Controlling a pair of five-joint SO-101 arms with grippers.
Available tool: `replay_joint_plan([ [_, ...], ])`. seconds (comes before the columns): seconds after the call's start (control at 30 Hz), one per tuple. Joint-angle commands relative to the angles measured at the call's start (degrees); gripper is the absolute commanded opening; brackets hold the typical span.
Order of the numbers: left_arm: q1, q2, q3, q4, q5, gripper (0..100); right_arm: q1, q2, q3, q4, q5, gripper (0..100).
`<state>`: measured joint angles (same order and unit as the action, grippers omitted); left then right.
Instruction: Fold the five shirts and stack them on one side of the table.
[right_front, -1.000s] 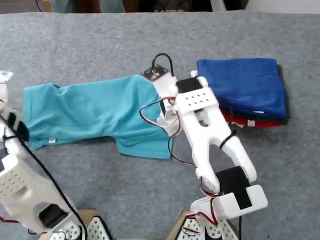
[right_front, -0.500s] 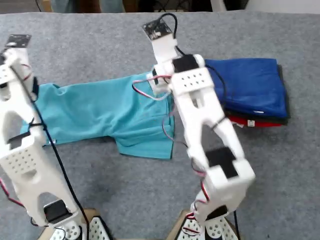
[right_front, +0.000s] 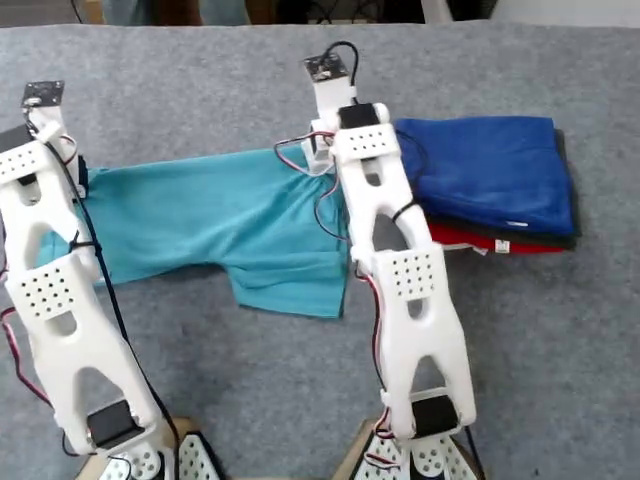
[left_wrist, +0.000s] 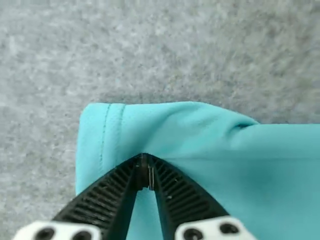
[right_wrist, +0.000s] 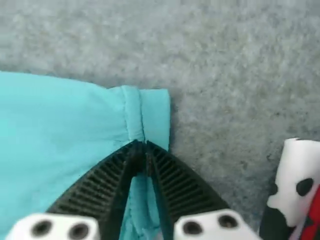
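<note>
The teal shirt (right_front: 220, 220) lies spread on the counter (right_front: 200, 90), left of the folded stack (right_front: 490, 185), with the left claw (left_wrist: 147, 167) clenched on its far-left corner and the right claw (right_wrist: 142, 150) clenched on its far-right corner, likely to pull the far edge straight and flat.

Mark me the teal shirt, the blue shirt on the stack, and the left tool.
teal shirt (right_front: 200, 215), high view, middle of its flat body.
blue shirt (right_front: 485, 170), high view, centre of its top face.
left tool (left_wrist: 146, 162), left wrist view, where its tips meet.
</note>
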<state>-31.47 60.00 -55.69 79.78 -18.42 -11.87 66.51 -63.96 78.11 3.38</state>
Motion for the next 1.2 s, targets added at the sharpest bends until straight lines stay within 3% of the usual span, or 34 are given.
replay_joint_plan([
  [0.0,-3.1,1.1,-4.8,4.7,1.1,3,1.9,6.7,-16.0,5.8,0.1,1.4],
  [0.17,-3.2,0.3,-6.3,8.4,1.1,3,0.7,14.7,-32.5,12.4,1.0,1.4],
  [0.27,-2.5,-1.1,-11.8,12.1,1.1,3,-0.2,13.9,-31.3,14.3,4.8,1.4],
  [0.43,1.1,-3.5,-27.1,21.0,1.1,3,-0.2,8.8,-32.0,16.8,4.9,1.4],
  [0.63,0.0,-7.1,-33.7,21.3,3.5,3,0.1,-1.5,-32.0,21.9,4.9,1.4],
  [0.87,-1.6,-16.5,-12.9,21.3,-3.8,3,-0.2,-14.1,-31.3,23.3,4.9,1.4],
  [1.0,-1.7,-26.5,1.4,21.1,-7.4,3,-1.2,-24.8,-21.8,23.4,6.5,1.4],
  [1.17,-3.1,-37.4,15.9,20.6,-8.1,3,-5.4,-45.3,7.5,23.1,23.5,1.5],
])
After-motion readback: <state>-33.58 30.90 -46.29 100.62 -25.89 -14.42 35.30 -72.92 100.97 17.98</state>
